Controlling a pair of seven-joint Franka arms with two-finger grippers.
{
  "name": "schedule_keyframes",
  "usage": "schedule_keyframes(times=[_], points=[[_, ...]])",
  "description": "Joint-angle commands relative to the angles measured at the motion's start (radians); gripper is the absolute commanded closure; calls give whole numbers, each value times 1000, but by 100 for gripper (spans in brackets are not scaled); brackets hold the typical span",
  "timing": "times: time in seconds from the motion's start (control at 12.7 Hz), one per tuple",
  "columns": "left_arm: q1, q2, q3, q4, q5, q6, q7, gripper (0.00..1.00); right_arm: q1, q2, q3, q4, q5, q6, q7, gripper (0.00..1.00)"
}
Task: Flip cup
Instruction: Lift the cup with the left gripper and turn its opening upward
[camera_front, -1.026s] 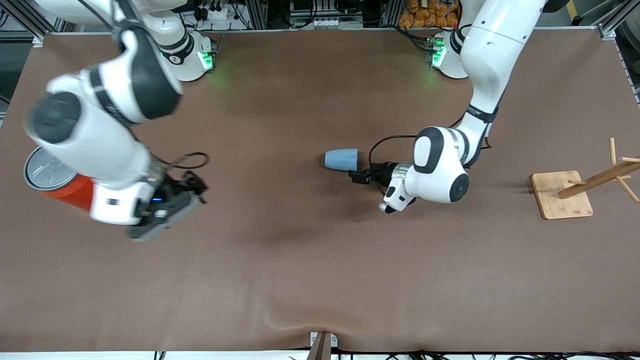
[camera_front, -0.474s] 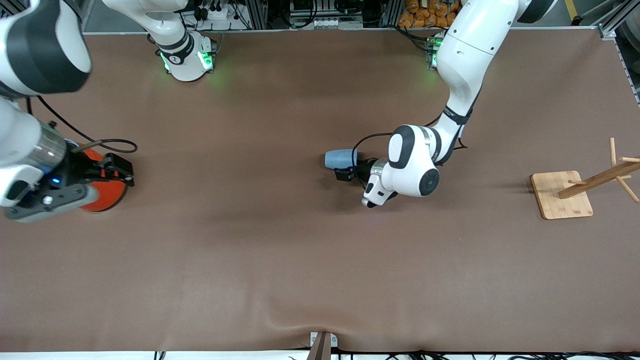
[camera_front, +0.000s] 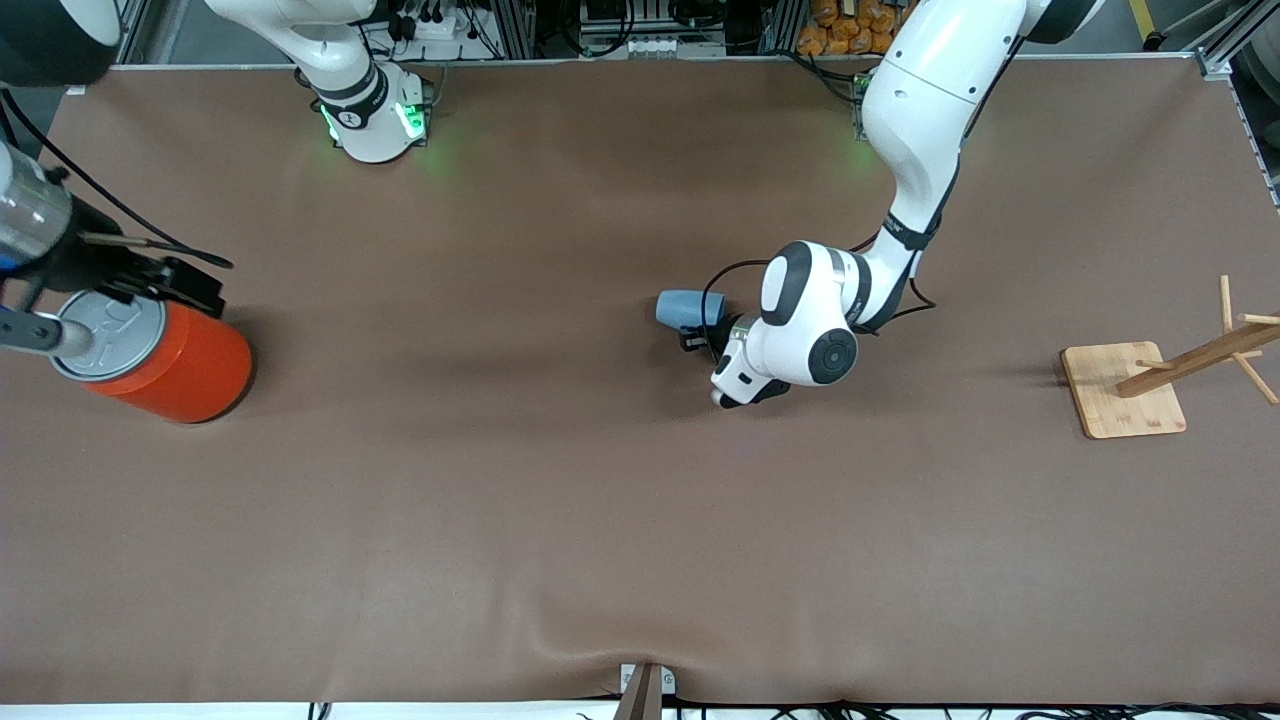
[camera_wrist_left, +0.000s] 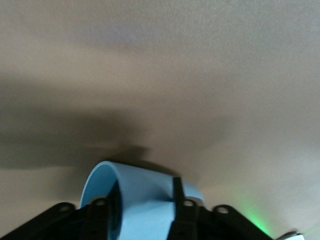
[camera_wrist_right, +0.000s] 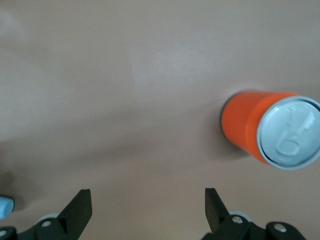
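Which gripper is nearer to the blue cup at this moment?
Left. The left gripper has its fingers around the cup, one inside its mouth. The right gripper hangs open at the right arm's end of the table, by the orange can.

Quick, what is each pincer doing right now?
Left pincer: closing on the blue cup.
Right pincer: open, holding nothing, up beside the orange can.
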Motion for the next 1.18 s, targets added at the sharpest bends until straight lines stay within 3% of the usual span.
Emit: schedule_keyframes(times=[0.0, 0.24, 0.55, 0.87, 1.11], points=[[-13, -22, 10, -7, 98, 5, -59, 100, -13, -223, -68, -285, 92, 118, 26, 0], [-10, -37, 15, -7, 138, -5, -78, 100, -16, -279, -85, -355, 93, 146, 85, 0], [18, -76, 25, 59, 335, -36, -237, 100, -8, -201, -89, -190, 74, 103, 70, 0], [12, -88, 156, 155, 486, -42, -267, 100, -8, -199, -89, -160, 117, 38, 53, 0], [18, -82, 225, 171, 742, -24, -365, 100, -8, -191, -89, -130, 80, 29, 53, 0]])
